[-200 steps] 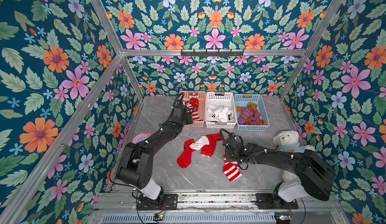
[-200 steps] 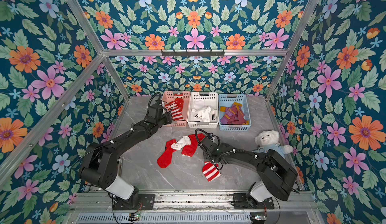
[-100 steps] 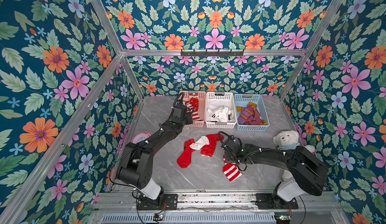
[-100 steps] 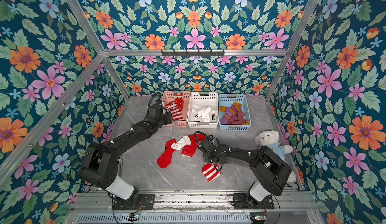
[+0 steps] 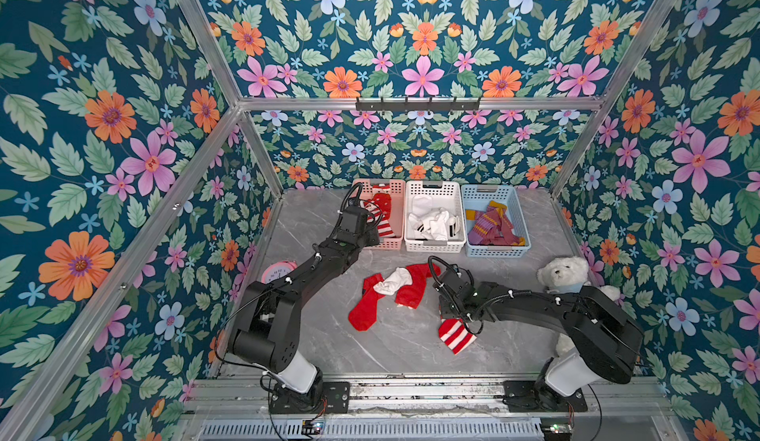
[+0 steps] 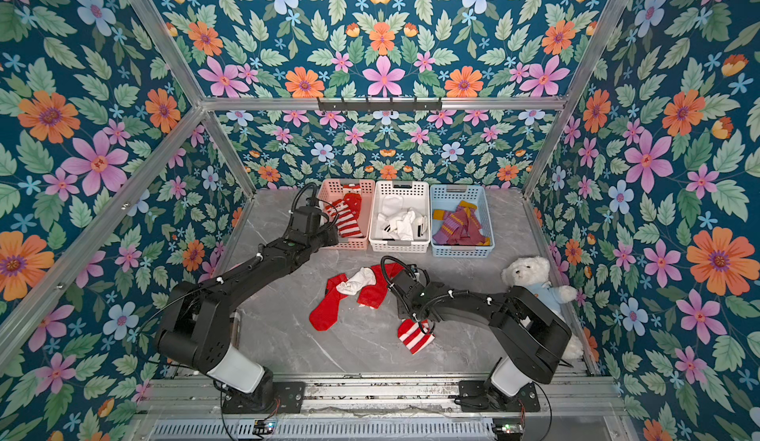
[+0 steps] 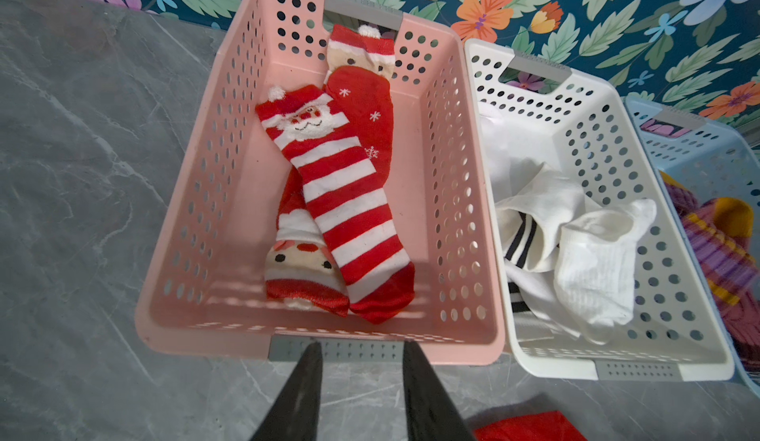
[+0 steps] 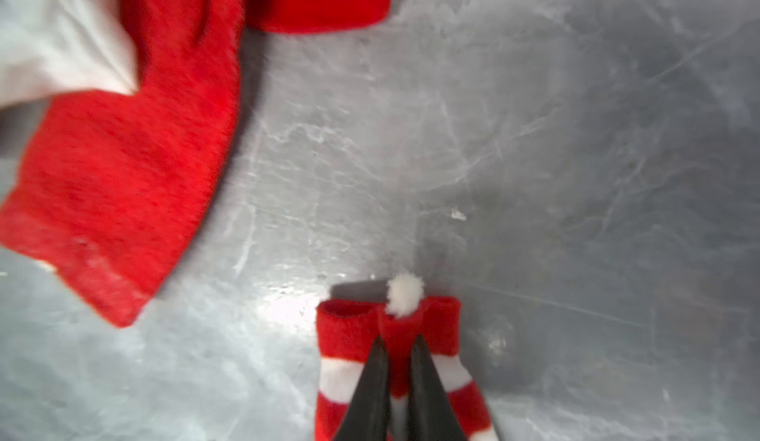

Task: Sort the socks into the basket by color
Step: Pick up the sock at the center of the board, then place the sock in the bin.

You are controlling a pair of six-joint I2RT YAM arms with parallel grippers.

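**Operator:** Right gripper (image 8: 399, 340) is clenched on a pinched fold of the striped sock (image 5: 455, 336), just below the cuff. I grip there because bunched fabric gives the jaws something to bite.

**Checker:** And the left side?

**Operator:** Left gripper (image 7: 362, 346) hangs released and empty at the near rim of the pink basket (image 7: 205, 338). By size: the table (image 5: 390, 361) carries three baskets in a row against the far wall. Pink holds reds, the white basket (image 7: 575, 130) whites, the blue basket (image 5: 497, 252) purples.

**Checker:** What is loose?

**Operator:** Two plain red socks (image 5: 364, 311) lie mid-table with a white sock (image 5: 395, 280) draped over them. The striped sock lies on the table under my right wrist, its pom-pom (image 8: 405, 299) just beyond the jaws. I judge it belongs in pink.
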